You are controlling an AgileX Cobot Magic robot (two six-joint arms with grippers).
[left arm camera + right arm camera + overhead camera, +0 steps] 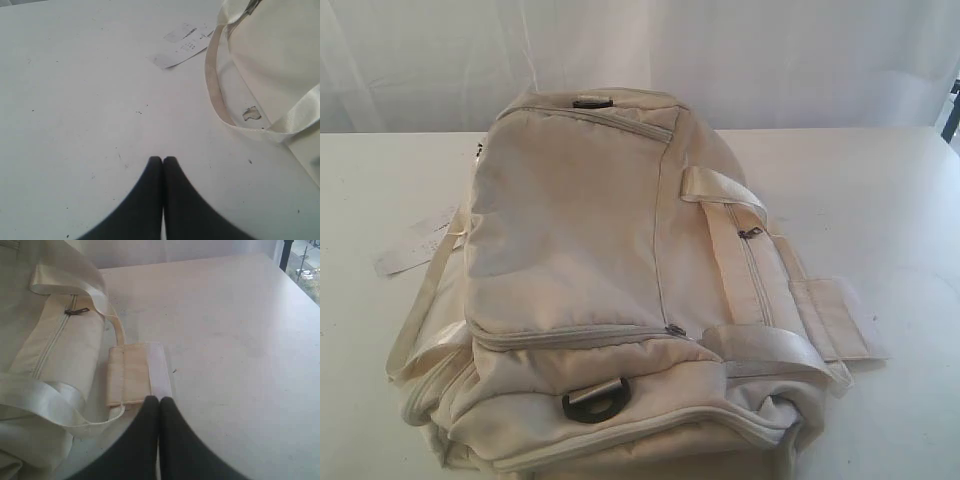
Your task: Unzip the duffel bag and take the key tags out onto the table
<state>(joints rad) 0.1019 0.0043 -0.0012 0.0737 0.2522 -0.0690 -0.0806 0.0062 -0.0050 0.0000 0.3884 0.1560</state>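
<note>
Left gripper [162, 160]: fingers pressed together, empty, over bare table [75, 100] beside the strap [214, 85]. Bag [580, 230] lies mid-table, and every zip I can see is closed. Side pull [76, 311] untouched. Right gripper [159, 400]: fingers together, empty, by the handle wrap [131, 375]. Key tags not visible, presumably inside. No step done yet.

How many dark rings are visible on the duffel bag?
2. One dark ring at the far end of the duffel bag, the other at its near end. More may be hidden.
</note>
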